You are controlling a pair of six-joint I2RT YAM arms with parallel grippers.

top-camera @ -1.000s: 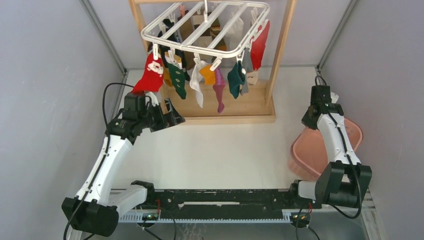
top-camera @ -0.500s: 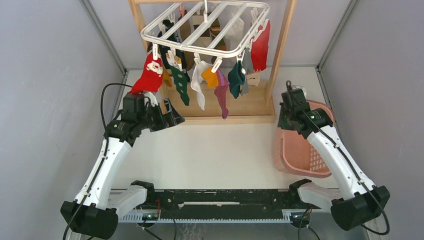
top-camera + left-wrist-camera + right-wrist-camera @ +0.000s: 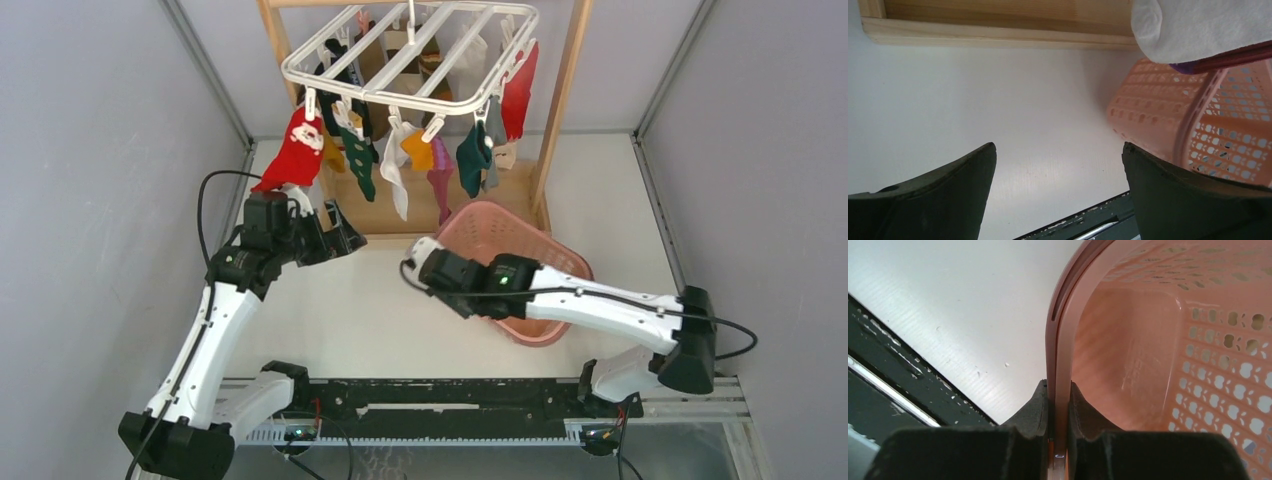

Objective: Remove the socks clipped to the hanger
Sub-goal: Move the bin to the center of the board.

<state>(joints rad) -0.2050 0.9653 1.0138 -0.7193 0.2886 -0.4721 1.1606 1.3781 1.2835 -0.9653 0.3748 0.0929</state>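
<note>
The white hanger point(image 3: 410, 55) hangs from the wooden rack, with socks clipped along its edge: a red Santa sock point(image 3: 297, 150), a dark green one point(image 3: 357, 162), white point(image 3: 395, 178), orange point(image 3: 417, 150), magenta point(image 3: 438, 182), teal point(image 3: 470, 155) and a red one point(image 3: 518, 90). My left gripper point(image 3: 340, 235) is open and empty, low under the red Santa sock; its wrist view point(image 3: 1058, 150) shows a white sock toe point(image 3: 1198, 25) above. My right gripper point(image 3: 447, 283) is shut on the rim of a pink basket point(image 3: 500, 215), as its wrist view point(image 3: 1058, 390) shows.
The light wooden rack point(image 3: 455, 225) stands at the back, its base board on the table point(image 3: 998, 30). The pink basket point(image 3: 1208, 125) point(image 3: 1148, 340) sits tilted below the magenta and teal socks. Grey walls close in on both sides. A black rail point(image 3: 440, 395) runs along the near edge.
My right arm has swung the pink basket from the right wall to the middle, under the hanging socks. My left arm has barely moved. The socks sway slightly.
</note>
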